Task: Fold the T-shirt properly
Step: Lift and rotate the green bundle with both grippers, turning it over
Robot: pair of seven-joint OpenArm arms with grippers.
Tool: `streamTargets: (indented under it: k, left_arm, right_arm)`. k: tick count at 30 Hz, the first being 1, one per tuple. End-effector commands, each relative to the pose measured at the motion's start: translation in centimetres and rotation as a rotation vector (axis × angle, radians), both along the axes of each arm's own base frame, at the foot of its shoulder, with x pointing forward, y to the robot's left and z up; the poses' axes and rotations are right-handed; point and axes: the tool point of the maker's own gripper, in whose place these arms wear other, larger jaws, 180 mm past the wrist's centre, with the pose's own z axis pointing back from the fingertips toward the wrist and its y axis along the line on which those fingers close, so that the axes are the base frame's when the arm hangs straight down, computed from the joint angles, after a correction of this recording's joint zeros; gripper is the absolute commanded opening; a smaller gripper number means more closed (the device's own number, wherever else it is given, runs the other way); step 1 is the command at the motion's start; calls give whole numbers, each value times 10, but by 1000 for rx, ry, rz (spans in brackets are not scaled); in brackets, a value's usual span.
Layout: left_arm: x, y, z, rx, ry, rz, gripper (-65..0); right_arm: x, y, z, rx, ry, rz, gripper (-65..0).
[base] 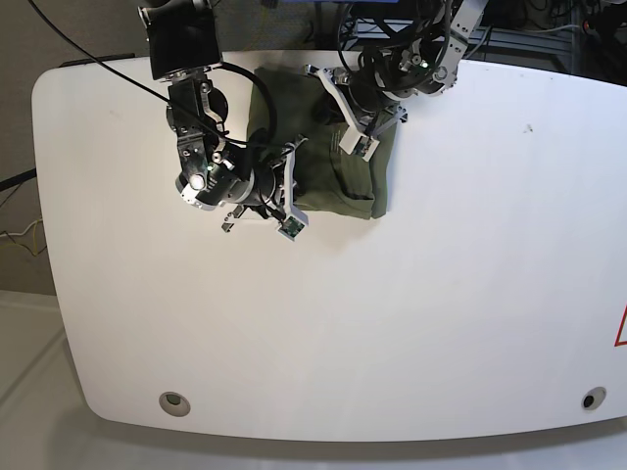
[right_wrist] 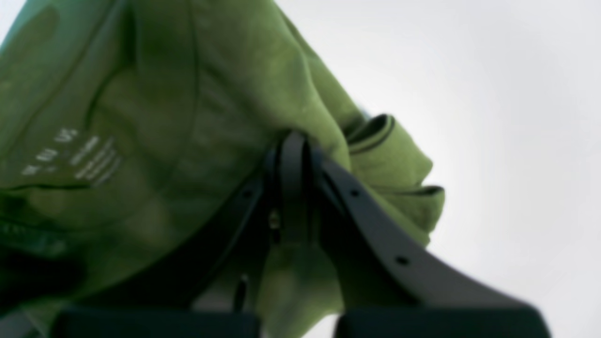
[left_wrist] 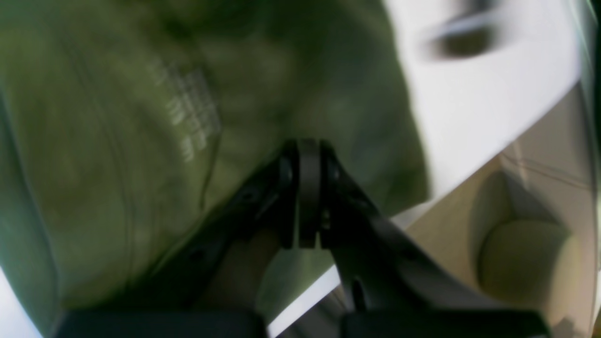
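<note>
The olive-green T-shirt (base: 355,181) lies bunched and partly folded at the far middle of the white table (base: 392,313). My left gripper (base: 350,125) comes in from the base view's upper right and is shut on the cloth's far part. In the left wrist view its jaws (left_wrist: 308,146) are pressed together with blurred green T-shirt (left_wrist: 117,150) around them. My right gripper (base: 292,188) reaches from the left and is shut on the shirt's near left edge. The right wrist view shows that gripper (right_wrist: 293,140) pinching a fold of the T-shirt (right_wrist: 211,70), with the printed label (right_wrist: 75,157) to the left.
Black cables (base: 98,64) run over the table's far left corner. Two round holes (base: 174,399) (base: 588,399) sit near the front edge. A red mark (base: 621,328) shows at the right edge. The left wrist view shows the table edge (left_wrist: 469,173) with floor beyond.
</note>
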Motion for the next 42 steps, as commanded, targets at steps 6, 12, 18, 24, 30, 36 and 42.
streamTargets:
  k: [6, 12, 18, 24, 30, 36, 42]
  left_arm:
    - [0, 12, -23, 30, 10, 18, -650]
    - [2, 21, -33, 41, -8, 36, -650]
    - [9, 28, -38, 62, -11, 42, -650]
    - [14, 37, -39, 86, -23, 35, -650]
    - [28, 48, -37, 104, -48, 55, -650]
    - [34, 49, -34, 105, -62, 55, -650]
    - [44, 49, -29, 106, -86, 56, -650]
  right_arm:
    - [-9, -7, -23, 6, 67, -20, -650]
    - [-15, -12, -35, 20, 83, -31, -650]
    - [-24, -19, -42, 18, 94, -42, -650]
    - [-28, -27, -45, 13, 105, -63, -650]
    - [-25, -52, -47, 17, 109, -156, -650]
    - [-31, -72, -51, 22, 126, -234, -650]
    - [-41, -82, -56, 42, 150, -298, -650]
